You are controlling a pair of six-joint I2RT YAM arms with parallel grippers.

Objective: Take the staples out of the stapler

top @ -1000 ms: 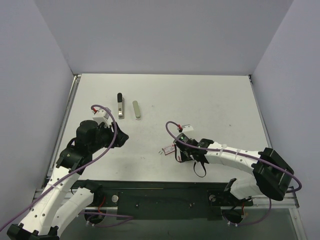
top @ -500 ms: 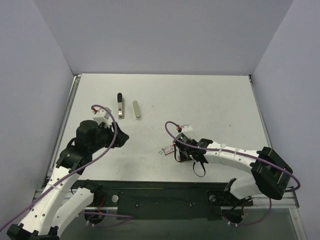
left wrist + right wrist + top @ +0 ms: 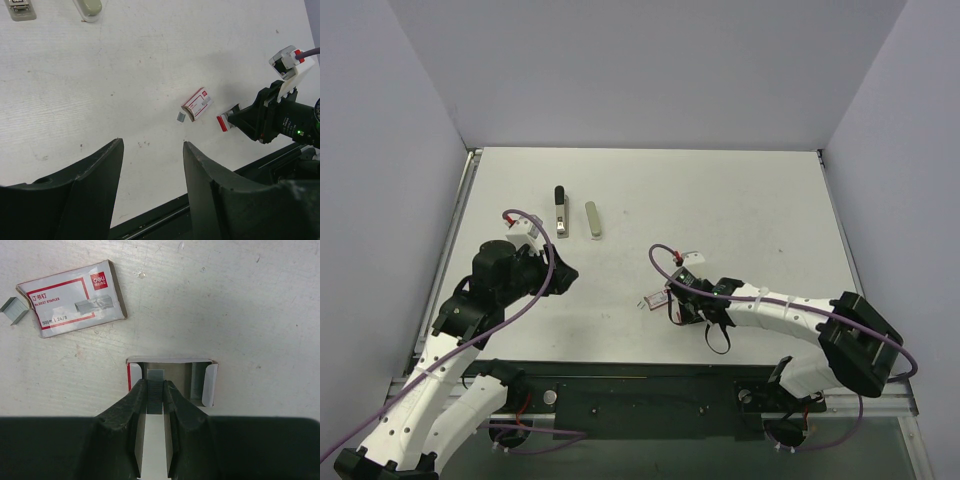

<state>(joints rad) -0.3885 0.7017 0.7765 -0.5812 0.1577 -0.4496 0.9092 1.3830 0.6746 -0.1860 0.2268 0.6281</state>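
Note:
The stapler, silvery-beige with a black end, lies at the far left of the table; only its near end shows in the left wrist view. My right gripper is shut on a strip of staples and holds it over an open staple tray, white with a red edge. My right gripper is well right of the stapler. My left gripper is open and empty above bare table, near the stapler.
An olive-grey bar lies beside the stapler. A red-and-white staple box sleeve lies left of the tray, with a small loose staple piece beside it. The table's dark front edge is close below.
My right gripper has moved slightly down over the tray. The left arm has not moved.

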